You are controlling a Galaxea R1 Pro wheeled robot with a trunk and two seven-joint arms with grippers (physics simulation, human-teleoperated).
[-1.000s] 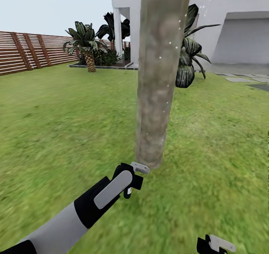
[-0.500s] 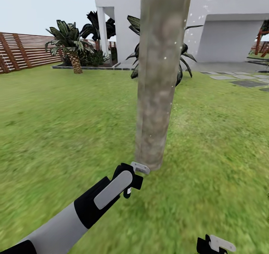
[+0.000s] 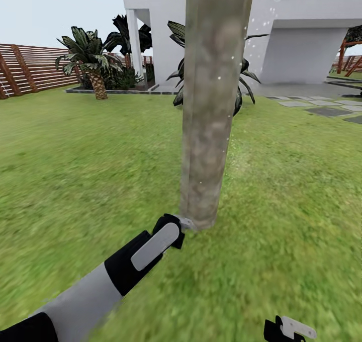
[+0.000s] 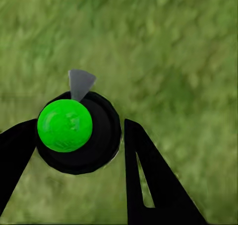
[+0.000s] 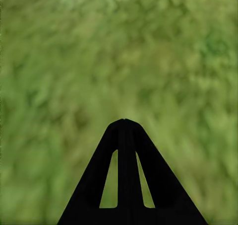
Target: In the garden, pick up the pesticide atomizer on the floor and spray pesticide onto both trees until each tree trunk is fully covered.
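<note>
The lawn [image 3: 75, 181] spreads under and all around both hands, out to the slatted fence [image 3: 30, 68] and the white house [image 3: 311, 25] far beyond them. The tree trunk [image 3: 211, 105] rises just ahead of the left hand [image 3: 176, 229], a mottled grey-brown column with a few white specks of pesticide [image 3: 219, 78] scattered on its upper part. A low palm-like plant [image 3: 88, 58] stands well off, near the fence.

The left hand sits low at the foot of the trunk, touching or nearly touching it. In the left wrist view the left hand [image 4: 82, 150] is clenched around the pesticide atomizer [image 4: 79, 130], a round black body with a bright green top and a small grey tip pointing away over the grass. The right hand [image 3: 289, 329] hangs low and well apart from the trunk; in the right wrist view its fingers [image 5: 124, 175] are pressed together on nothing.

The step in hand looks like spraying this trunk. Coverage seems sparse, so the next move probably calls for turning the tip toward the bark and working up along it.

The trunk's top and crown are cut off, its far side is hidden, and the second tree cannot be made out. Whether spray is leaving the tip cannot be told.
</note>
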